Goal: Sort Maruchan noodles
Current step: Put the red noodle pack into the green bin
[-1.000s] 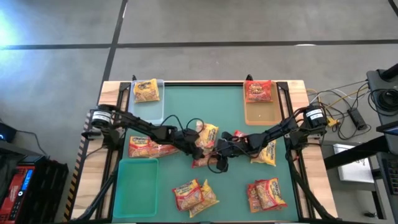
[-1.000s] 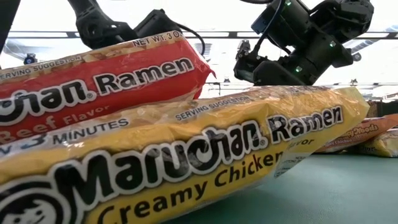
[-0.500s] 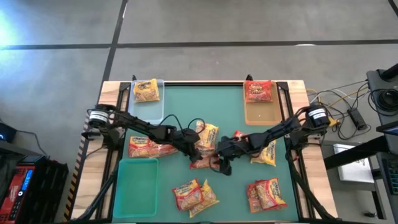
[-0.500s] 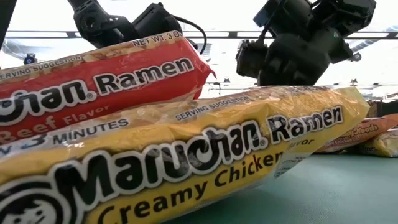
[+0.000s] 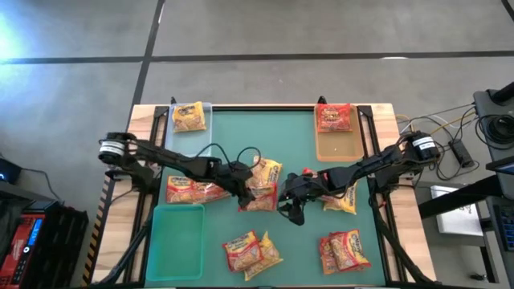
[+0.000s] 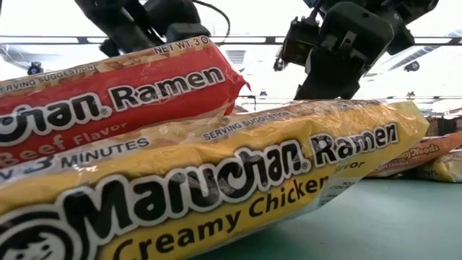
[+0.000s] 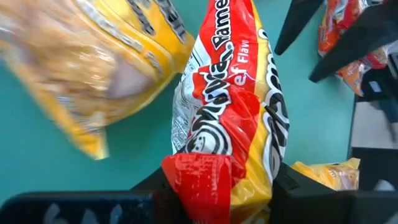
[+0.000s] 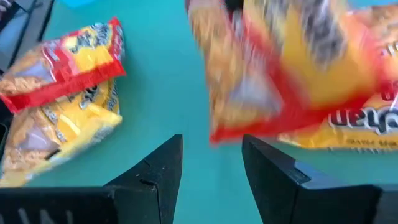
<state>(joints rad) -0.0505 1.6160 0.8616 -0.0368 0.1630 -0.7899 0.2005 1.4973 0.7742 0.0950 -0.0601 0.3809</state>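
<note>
My left gripper [image 5: 243, 193] is shut on a red Maruchan packet [image 5: 259, 201] at the table's middle, next to a yellow packet [image 5: 269, 173]. My right gripper [image 5: 292, 210] is open and empty just right of it; its fingers [image 8: 165, 168] stand over bare mat. Other packets lie flat on the green mat: a pair at the left [image 5: 185, 190], a pair near the front middle [image 5: 250, 250], a pair at the front right [image 5: 345, 249] and a pair at the right [image 5: 344, 197]. The front pair fills the low view [image 6: 216, 188]. My left gripper pinches the red packet by one short sealed end [image 7: 205, 171] between its two fingers [image 7: 292, 186]. The packet stretches away from the fingers, label side up [image 7: 230, 99]. Whether its far end rests on the mat, I cannot tell.
A clear tray [image 5: 202, 136] at the far left holds a yellow packet [image 5: 189, 117]. A tan tray [image 5: 337, 146] at the far right holds a red packet [image 5: 333, 118]. A green tray [image 5: 177, 237] stands at the front left. Cables lie beyond the table's right edge.
Both grippers have gone up in the low view. My left gripper has drawn the red packet a little toward the table's far left, beside the yellow packet. My right gripper has shifted slightly toward the front and turned.
</note>
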